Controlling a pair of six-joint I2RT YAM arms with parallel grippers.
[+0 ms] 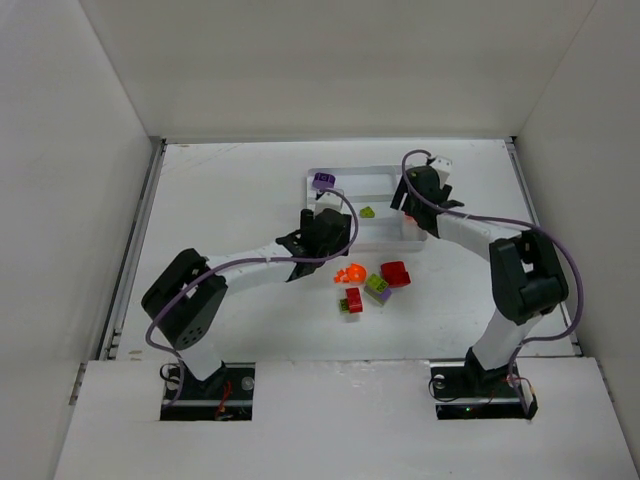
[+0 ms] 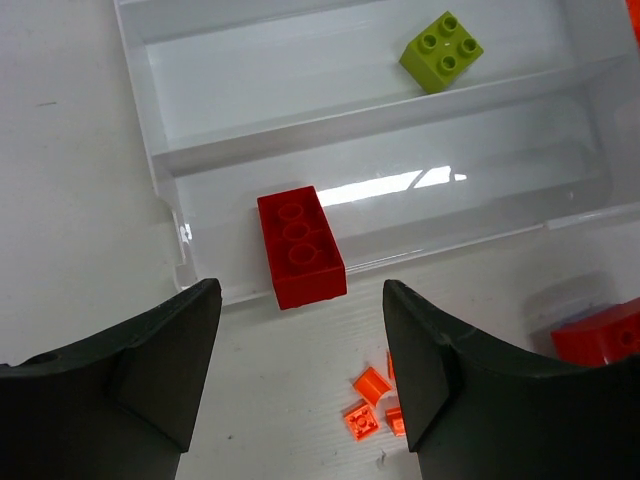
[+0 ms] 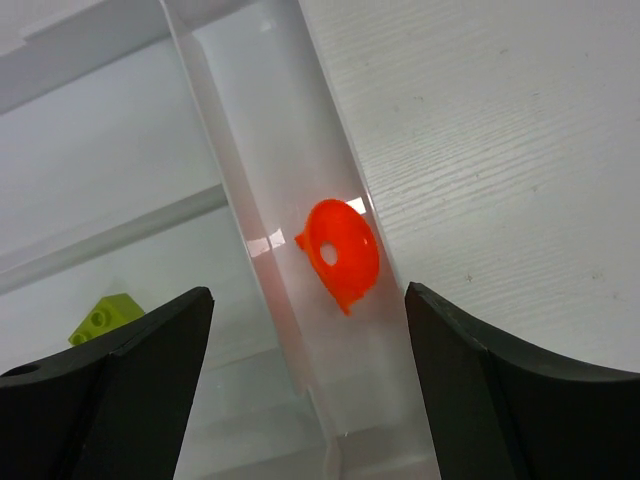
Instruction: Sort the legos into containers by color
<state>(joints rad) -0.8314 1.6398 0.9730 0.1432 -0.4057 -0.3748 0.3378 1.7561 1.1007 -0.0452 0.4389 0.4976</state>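
A white, faintly grained tabletop (image 1: 230, 200), boxed in by plain white walls (image 1: 300, 60), carries the tray (image 2: 300, 130) at its far middle. A red brick (image 2: 300, 247) lies in the tray's nearest long slot, a lime brick (image 2: 441, 50) in the next, and an orange round piece (image 3: 340, 252) in the narrow end slot. The left claw (image 2: 302, 335) and right claw (image 3: 308, 300) hang released and empty over the tray, with loose legos (image 1: 395, 273) just before it.

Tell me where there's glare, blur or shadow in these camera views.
Left wrist: a white glare streak on the tray floor, just right of the red brick; otherwise sharp. Right wrist: the orange round piece glows slightly soft, with small highlights beside it. Top external: even light, no hard shadows, and the loose legos show little detail.
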